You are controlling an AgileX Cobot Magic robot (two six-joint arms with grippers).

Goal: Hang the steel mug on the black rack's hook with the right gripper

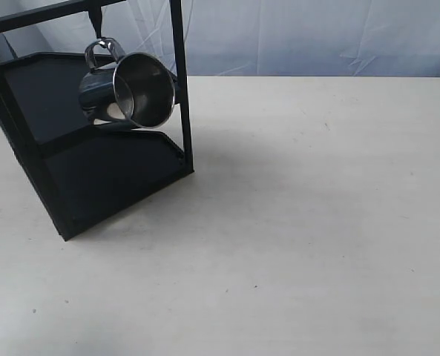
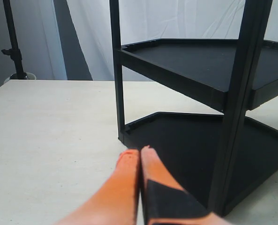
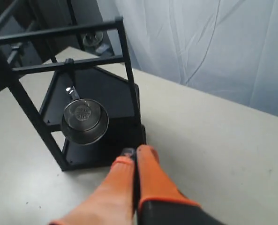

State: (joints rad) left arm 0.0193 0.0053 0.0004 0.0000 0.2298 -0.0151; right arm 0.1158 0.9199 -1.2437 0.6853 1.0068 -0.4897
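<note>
The steel mug (image 1: pixel 130 90) hangs tilted by its looped handle from the hook (image 1: pixel 97 24) under the black rack's (image 1: pixel 93 170) top bar, its open mouth facing the camera. In the right wrist view the steel mug (image 3: pixel 85 122) dangles inside the black rack (image 3: pixel 124 61), below the hook (image 3: pixel 69 70). My right gripper (image 3: pixel 135 152) is shut and empty, well back from the mug above the table. My left gripper (image 2: pixel 139 151) is shut and empty, held above the table short of the black rack. Neither gripper shows in the exterior view.
The pale table (image 1: pixel 316 222) stretches wide to the right of the rack. A white curtain (image 1: pixel 316 37) hangs behind the table. A dark stand (image 2: pixel 14 47) stands at the table's far edge in the left wrist view.
</note>
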